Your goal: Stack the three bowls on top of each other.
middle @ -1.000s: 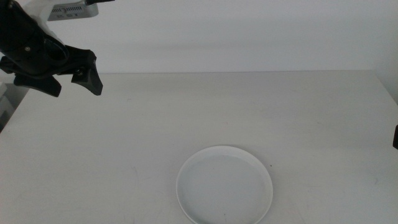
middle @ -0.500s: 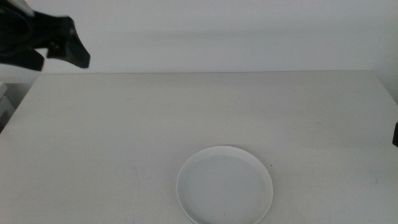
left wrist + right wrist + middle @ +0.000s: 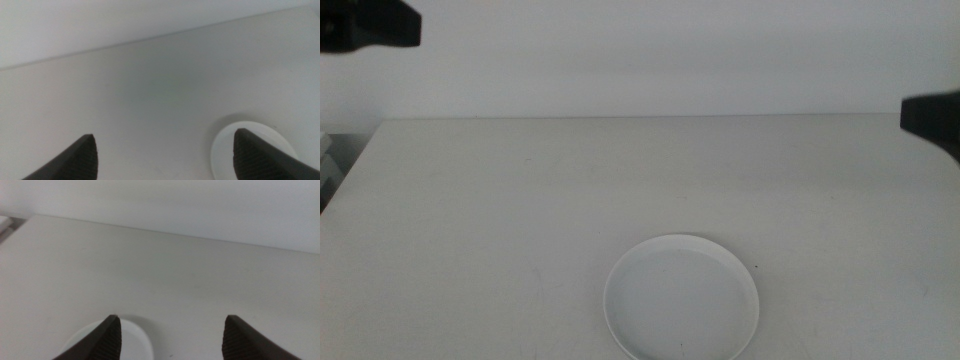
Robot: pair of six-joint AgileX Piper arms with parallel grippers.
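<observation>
One white bowl (image 3: pixel 680 298) sits on the table (image 3: pixel 620 190) near the front edge, a little right of centre. It also shows in the left wrist view (image 3: pixel 222 155) and in the right wrist view (image 3: pixel 137 340). The grey and pale mint green bowls do not show in any view. My left gripper (image 3: pixel 390 28) hangs high at the far left corner, open and empty (image 3: pixel 165 157). My right gripper (image 3: pixel 930 115) is raised at the right edge, open and empty (image 3: pixel 172 337). Both are far from the bowl.
The white table runs back to a plain pale wall (image 3: pixel 660 60). Its left edge (image 3: pixel 350 170) shows, with something pale stacked beyond it at the far left.
My left gripper has risen and pulled back to the top left corner. My right gripper has moved further into view at the right edge. The white bowl has not moved.
</observation>
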